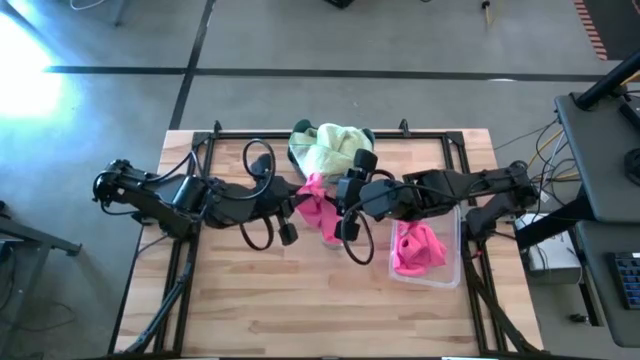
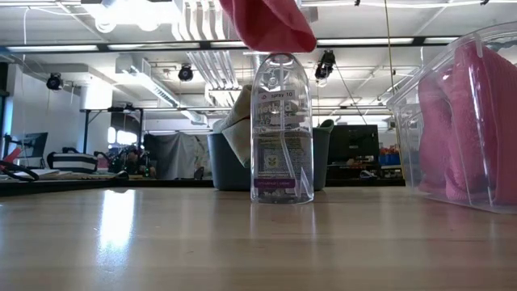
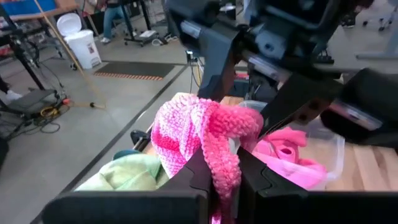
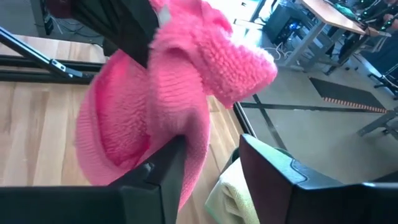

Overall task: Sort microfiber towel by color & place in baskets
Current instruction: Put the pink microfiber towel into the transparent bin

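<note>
While my left gripper (image 3: 225, 177) pinches a pink towel (image 1: 318, 205) above the counter (image 1: 240, 290), my right gripper (image 4: 211, 165) stands open beside it; more pink fills the clear basket (image 1: 452, 262), green the teal basket (image 1: 300, 132).

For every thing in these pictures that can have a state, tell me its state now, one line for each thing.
Left pincer: shut on the pink towel.
Right pincer: open, beside the same towel.
Pink towel: hanging above the table, held up.
Clear basket: holds pink towels.
Dark teal basket: holds green towels, piled over its rim.
Spray bottle: upright on the table, under the hanging towel.
</note>
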Motion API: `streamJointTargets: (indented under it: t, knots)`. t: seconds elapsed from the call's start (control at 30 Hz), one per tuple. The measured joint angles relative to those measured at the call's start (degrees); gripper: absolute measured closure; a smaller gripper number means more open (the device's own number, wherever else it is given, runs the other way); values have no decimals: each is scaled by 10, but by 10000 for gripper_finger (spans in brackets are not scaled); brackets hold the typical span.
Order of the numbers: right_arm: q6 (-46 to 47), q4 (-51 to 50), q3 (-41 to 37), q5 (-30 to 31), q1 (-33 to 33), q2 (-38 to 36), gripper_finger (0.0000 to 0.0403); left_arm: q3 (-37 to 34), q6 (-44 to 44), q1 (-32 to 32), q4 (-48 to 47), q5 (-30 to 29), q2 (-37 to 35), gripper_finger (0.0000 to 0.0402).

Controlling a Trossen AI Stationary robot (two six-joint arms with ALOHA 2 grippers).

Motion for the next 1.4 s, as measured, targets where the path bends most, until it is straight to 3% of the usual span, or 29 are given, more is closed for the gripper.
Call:
streamJointTargets:
  t: [0.43,0.7,0.87,1.17,1.4]
  knots:
    - [31,9,0,-7,-3,0,230,0,50,0,59,1,0,391]
    - [45,55,0,-128,-3,0,229,0,50,0,66,1,0,391]
    - [57,68,0,-138,-3,0,230,0,50,0,72,1,0,391]
    - [87,71,0,-138,-3,6,252,0,48,0,72,1,0,391]
    - [110,76,0,-137,-3,18,296,0,48,0,72,1,0,391]
